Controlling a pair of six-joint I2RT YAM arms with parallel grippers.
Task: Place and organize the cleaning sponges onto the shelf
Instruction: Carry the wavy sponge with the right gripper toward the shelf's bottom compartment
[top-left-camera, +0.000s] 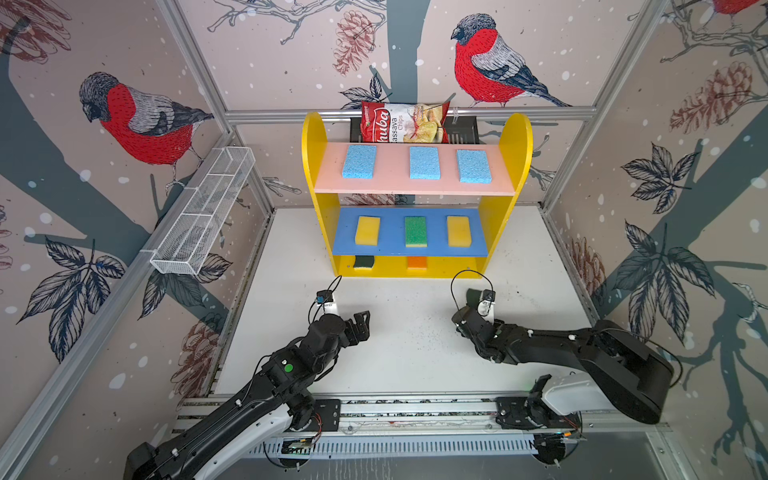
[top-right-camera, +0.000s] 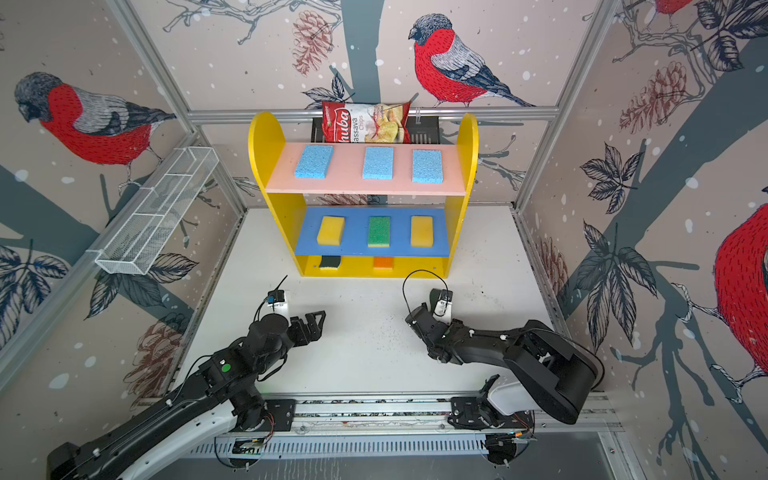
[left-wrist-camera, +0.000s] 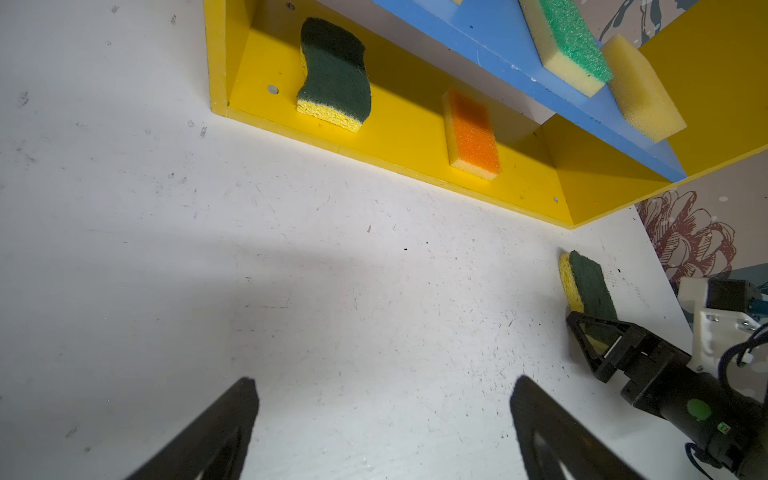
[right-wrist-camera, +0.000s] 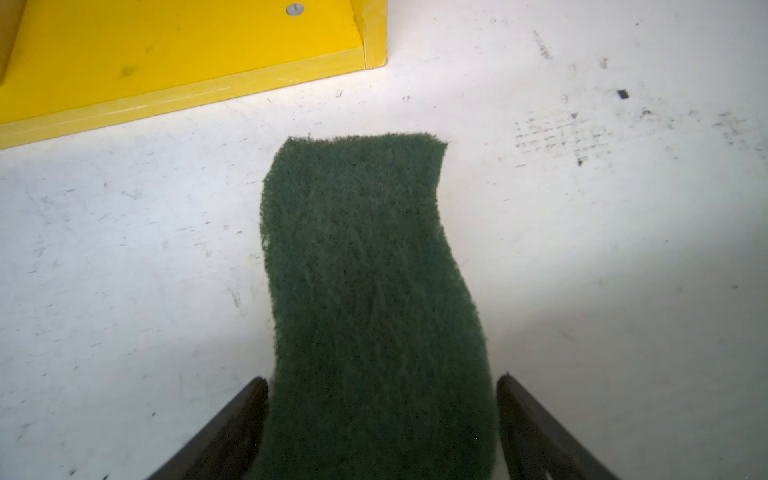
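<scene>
Wavy green sponge (right-wrist-camera: 365, 291) lies flat on the table (top-left-camera: 415, 357), right of centre, near the shelf (top-left-camera: 515, 166) base's front right corner. Right gripper (right-wrist-camera: 380, 380) is spread wide, straddling one end: one finger at the sponge's edge, a sliver of gap at the other, no pinch. Left gripper (left-wrist-camera: 384, 382) is wide apart, holding nothing, over the table left of centre.

Scuffed white surface (top-left-camera: 407, 353) carries the shelf (top-left-camera: 515, 166) and, near its front, one wavy green sponge (right-wrist-camera: 365, 270); shelf bears three blue sponges (top-left-camera: 424, 163) on top, two yellow sponges (top-left-camera: 367, 230) flanking a green-topped sponge (top-left-camera: 415, 231) midway, and two more sponges (left-wrist-camera: 334, 75) on its base.
</scene>
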